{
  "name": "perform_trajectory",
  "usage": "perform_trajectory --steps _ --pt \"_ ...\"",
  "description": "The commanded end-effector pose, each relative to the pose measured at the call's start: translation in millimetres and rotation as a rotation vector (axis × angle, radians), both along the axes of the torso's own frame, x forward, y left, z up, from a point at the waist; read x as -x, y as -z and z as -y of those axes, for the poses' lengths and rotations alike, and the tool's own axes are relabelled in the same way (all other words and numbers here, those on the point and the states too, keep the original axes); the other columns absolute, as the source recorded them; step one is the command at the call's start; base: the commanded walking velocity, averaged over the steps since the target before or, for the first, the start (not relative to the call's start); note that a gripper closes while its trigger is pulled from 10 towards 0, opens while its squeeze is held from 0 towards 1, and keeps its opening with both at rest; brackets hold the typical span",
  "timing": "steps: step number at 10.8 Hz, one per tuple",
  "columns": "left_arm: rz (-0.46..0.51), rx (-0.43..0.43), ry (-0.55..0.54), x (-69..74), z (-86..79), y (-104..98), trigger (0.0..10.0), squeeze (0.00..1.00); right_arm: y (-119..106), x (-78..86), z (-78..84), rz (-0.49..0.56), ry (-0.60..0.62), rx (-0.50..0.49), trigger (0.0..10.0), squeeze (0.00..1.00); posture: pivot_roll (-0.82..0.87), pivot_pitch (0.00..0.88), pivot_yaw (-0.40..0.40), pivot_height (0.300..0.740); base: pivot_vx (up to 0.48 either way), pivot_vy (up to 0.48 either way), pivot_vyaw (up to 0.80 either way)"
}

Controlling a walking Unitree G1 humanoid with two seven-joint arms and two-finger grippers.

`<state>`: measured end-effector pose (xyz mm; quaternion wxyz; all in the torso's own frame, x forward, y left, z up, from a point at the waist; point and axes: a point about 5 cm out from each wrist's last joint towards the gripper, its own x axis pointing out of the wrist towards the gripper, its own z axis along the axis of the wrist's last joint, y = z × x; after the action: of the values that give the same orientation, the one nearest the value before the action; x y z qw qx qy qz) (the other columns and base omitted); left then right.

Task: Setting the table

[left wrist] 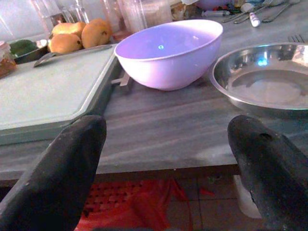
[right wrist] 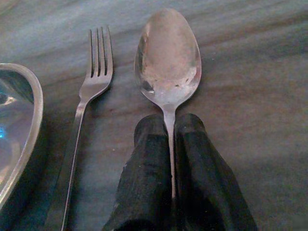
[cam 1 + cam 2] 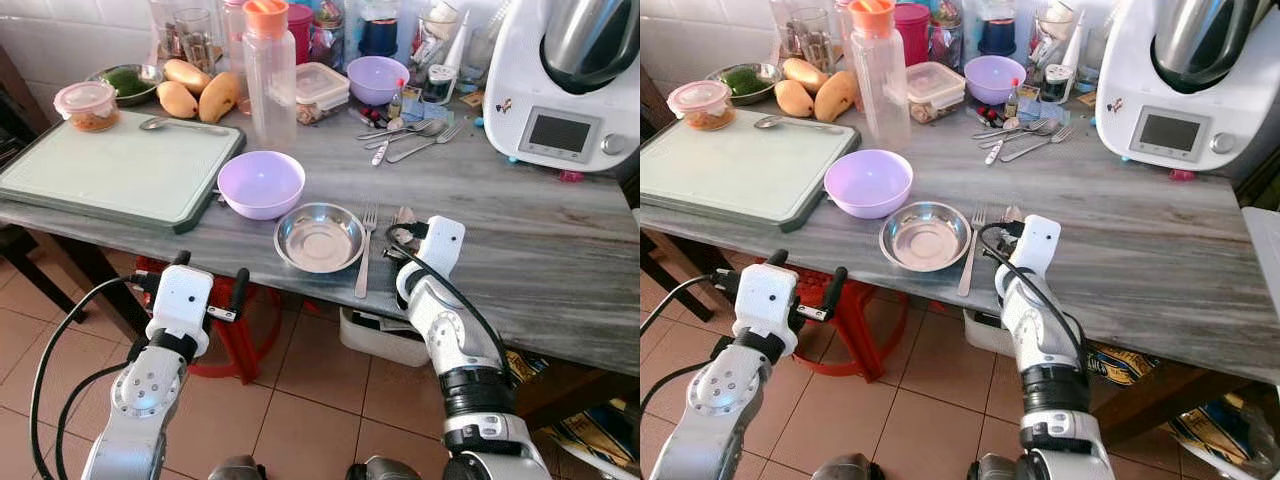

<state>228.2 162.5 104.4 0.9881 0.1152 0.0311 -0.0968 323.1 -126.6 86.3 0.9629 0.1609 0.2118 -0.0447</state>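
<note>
On the grey table (image 3: 540, 240) a lilac bowl (image 3: 261, 183) sits behind a steel dish (image 3: 320, 237), with a fork (image 3: 364, 250) just right of the dish. The left gripper (image 3: 209, 282) hangs spread wide before the table edge. The right gripper (image 2: 169, 159) pinches a spoon (image 2: 167, 57) by its handle; the spoon seems to lie on the table beside the fork.

The right gripper (image 2: 171, 144) rests on the desk (image 3: 560, 250), fingers pinched together. The left gripper (image 3: 210, 285) hovers before the desk edge, fingers spread.

A home kitchen; tiled wall (image 3: 60, 40), cluttered worktop (image 3: 520, 230) with mangoes (image 3: 195, 88), cutlery (image 3: 410, 135), food processor (image 3: 565, 80).
</note>
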Motion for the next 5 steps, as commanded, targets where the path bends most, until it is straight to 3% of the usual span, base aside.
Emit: perform_trajectory --steps 1,5 --pt "0.008 0.0 0.017 -0.3 3.4 -4.0 10.0 0.0 -1.6 -2.5 -2.0 -0.009 0.012 0.003 10.0 0.0 0.11 0.0 -0.025 0.74 0.0 0.0 0.0" --pt "0.007 0.008 0.02 -2.0 5.6 -4.2 10.0 0.0 0.5 -5.7 -1.7 -0.015 0.023 0.026 10.0 0.0 0.11 0.0 -0.027 0.74 0.0 0.0 0.0"
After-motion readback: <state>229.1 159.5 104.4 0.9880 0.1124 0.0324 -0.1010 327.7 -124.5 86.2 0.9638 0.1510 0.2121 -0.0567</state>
